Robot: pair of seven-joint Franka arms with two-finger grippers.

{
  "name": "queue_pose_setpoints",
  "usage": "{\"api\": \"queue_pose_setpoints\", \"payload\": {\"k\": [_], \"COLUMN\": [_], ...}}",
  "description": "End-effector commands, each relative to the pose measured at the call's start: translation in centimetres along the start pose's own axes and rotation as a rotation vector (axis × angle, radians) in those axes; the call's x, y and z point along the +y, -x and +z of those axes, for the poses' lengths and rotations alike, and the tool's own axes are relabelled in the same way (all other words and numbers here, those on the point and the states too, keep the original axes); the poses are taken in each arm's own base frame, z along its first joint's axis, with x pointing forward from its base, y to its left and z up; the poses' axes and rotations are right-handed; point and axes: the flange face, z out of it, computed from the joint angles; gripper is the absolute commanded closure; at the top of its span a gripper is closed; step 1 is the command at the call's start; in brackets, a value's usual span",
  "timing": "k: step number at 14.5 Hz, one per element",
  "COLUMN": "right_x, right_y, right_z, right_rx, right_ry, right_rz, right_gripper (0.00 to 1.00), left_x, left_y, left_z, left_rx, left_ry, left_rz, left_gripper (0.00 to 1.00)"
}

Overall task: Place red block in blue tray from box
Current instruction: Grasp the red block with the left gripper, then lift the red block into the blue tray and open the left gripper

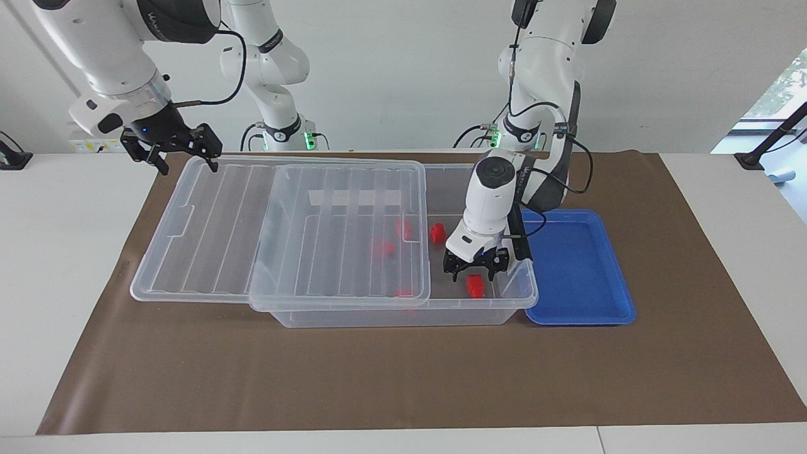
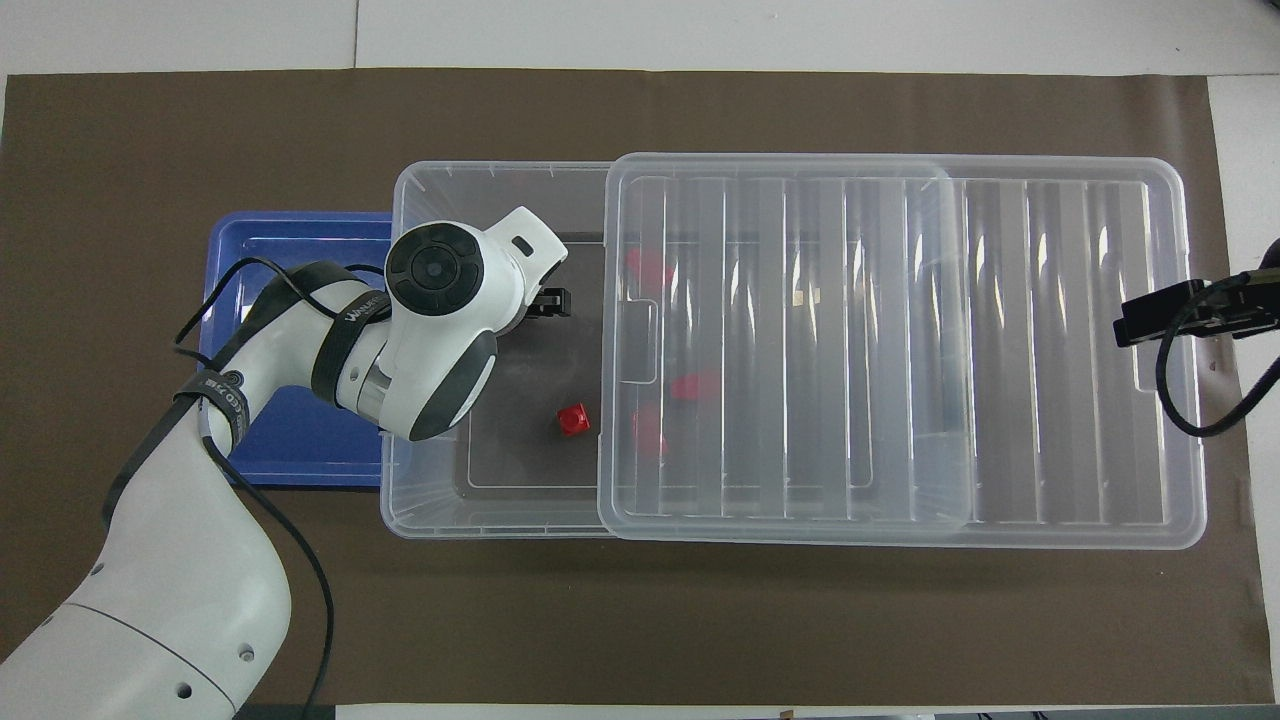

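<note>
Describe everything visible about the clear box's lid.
The lid is clear ribbed plastic with a raised rim and rounded corners. It lies flat on the box, slid toward the right arm's end, overhanging there and leaving the end beside the blue tray uncovered. Red blocks show blurred through it. The right pincer is at its overhanging end; contact cannot be told.
</note>
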Motion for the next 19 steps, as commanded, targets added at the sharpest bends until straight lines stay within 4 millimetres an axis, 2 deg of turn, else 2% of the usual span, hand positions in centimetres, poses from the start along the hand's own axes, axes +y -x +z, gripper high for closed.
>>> {"api": "queue_pose_setpoints", "payload": {"k": [1,2,3,6,7,14,16,18,19], "right_x": [0.3,0.3,0.3,0.3,0.3,0.4,0.5,0.9,1.1], "right_y": [0.6,0.6,0.6,0.5,0.6,0.5,0.5,0.6,0.5], "right_z": [0.1,0.1,0.1,0.1,0.0,0.0,0.1,0.1,0.2], "right_rx": [-0.007,-0.007,-0.007,-0.005,-0.002,0.003,0.001,0.001,-0.001], "right_ry": [0.005,0.005,0.005,0.005,0.005,0.006,0.005,0.005,0.006], "right_rz": [0.018,0.018,0.021,0.021,0.021,0.019,0.012,-0.011,-0.036], "right_gripper": [0.00,0.00,0.00,0.00,0.00,0.00,0.00,0.00,0.21], "left_x": [-0.4,-0.3,-0.3,-0.6,-0.8,-1.7,-2.7,-4.0,-5.4], "left_y": [0.8,0.9,0.8,-0.3,-0.5,1.7,2.6,3.5,3.5], "left_z": [0.2,0.3,0.1,-1.5,-3.1,-14.9,-18.1,-20.4,-21.1], "left_rx": [0.019,0.018,0.024,0.086,0.104,0.080,0.083,0.076,0.058], "left_ry": [-0.013,-0.012,-0.009,0.026,0.032,-0.005,-0.012,-0.011,-0.008], "left_rz": [-0.005,-0.003,-0.023,-0.119,-0.122,-0.122,-0.130,-0.123,-0.110], "left_gripper": [0.47,0.67,0.98,1.00,1.00,1.00,1.00,1.00,1.00]}}
